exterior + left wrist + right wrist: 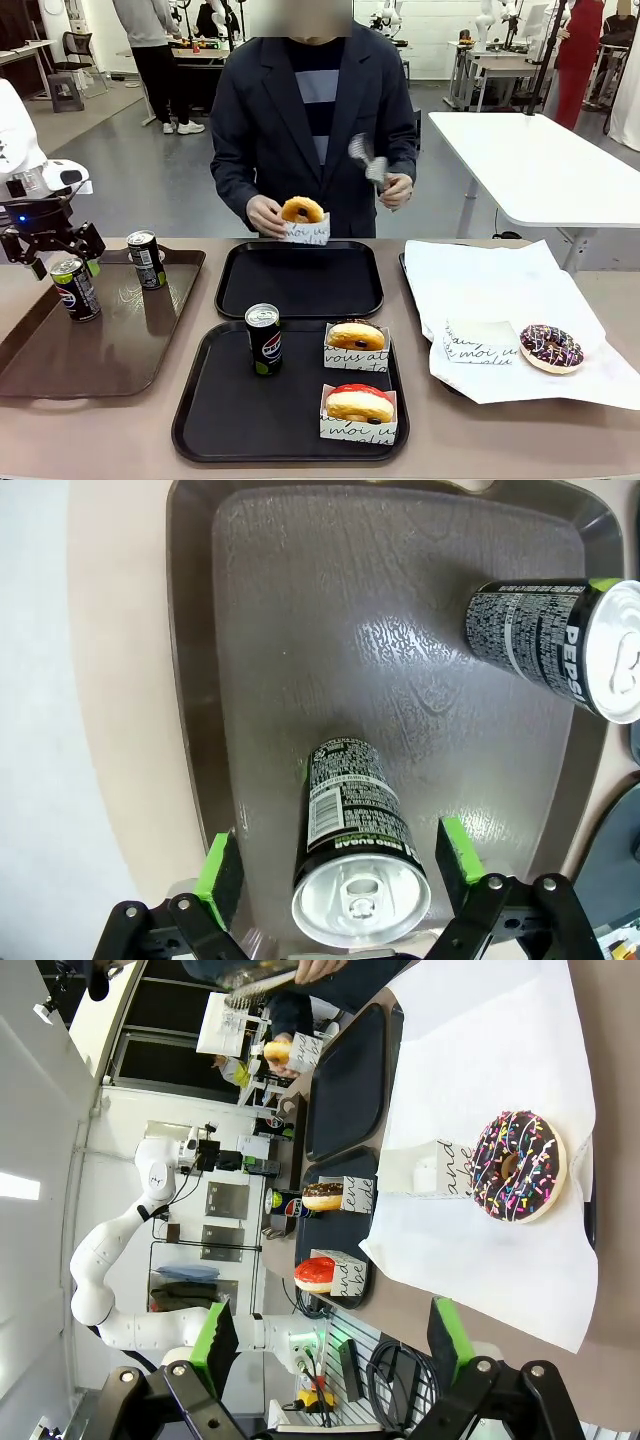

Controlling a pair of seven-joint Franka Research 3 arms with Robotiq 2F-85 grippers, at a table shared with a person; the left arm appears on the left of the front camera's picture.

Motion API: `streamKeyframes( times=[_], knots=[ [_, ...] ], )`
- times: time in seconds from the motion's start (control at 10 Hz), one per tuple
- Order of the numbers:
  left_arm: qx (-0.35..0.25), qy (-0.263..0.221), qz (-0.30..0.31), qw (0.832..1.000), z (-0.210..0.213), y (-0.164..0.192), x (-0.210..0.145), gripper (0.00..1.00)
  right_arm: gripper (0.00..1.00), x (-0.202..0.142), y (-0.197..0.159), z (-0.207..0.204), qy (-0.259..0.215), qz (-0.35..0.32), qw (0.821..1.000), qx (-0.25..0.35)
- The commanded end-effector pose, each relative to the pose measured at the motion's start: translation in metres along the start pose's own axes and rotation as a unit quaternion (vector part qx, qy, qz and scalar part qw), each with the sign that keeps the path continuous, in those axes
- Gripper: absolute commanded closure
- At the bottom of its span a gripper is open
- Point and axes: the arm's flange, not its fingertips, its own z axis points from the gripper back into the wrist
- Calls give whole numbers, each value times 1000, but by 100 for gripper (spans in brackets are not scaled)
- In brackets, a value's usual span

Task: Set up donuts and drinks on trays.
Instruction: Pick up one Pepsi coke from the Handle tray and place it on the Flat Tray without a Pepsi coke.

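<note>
The left gripper (pixel 342 858) is hovering over the brown tray (pixel 100 350), near its left edge. Its jaws are standing wide and straddling the silver top of an upright black Pepsi can (pixel 76 292) without touching it. I judge that the drink pick-up is in hand. Next it is needing a square squeeze and a straight lift, keeping clear of the 2nd can (pixel 147 259) by the far edge.

The near black tray (pixel 210 420) is carrying 1 can (pixel 264 338) near its left edge. 2 sleeved donuts are sitting along its right edge, chocolate-glazed (pixel 356 335) and red-glazed (pixel 358 403). Over the far black tray (pixel 300 285), the person's hand (pixel 262 214) is holding another sleeved donut (pixel 302 210) at the far edge.

The right gripper (pixel 330 1332) is also gaping, holding nothing. It is looking down on a sprinkled chocolate donut (pixel 551 345) near the white paper's (pixel 480 280) right edge.
</note>
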Motion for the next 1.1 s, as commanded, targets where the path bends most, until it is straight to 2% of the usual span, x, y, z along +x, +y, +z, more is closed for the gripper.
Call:
streamKeyframes(
  times=[0.0,0.3,0.4,0.5,0.6,0.7,0.9,1.0],
  knots=[
    [-7,3,-19,1000,-3,5,5,0,0,1,-1,-1,-6,9,1000,10],
    [-4,5,-21,1000,-5,4,5,0,0,1,-1,-1,-6,9,1000,10],
    [-7,8,-30,999,-5,4,4,3,0,1,-1,-1,-6,9,1000,10],
    [-8,10,-33,999,-6,3,3,56,0,1,-1,-1,-6,9,1000,10],
    [-8,15,-29,999,-6,3,3,60,0,1,-1,-1,-6,9,1000,10],
    [-5,18,-24,1000,-6,4,4,100,0,1,-1,-1,-6,9,1000,10],
    [0,24,-14,1000,-6,4,4,100,0,1,-1,-1,-6,9,1000,10],
    [1,25,-12,1000,-6,4,4,79,0,1,-1,-1,-6,9,1000,10]
  ],
)
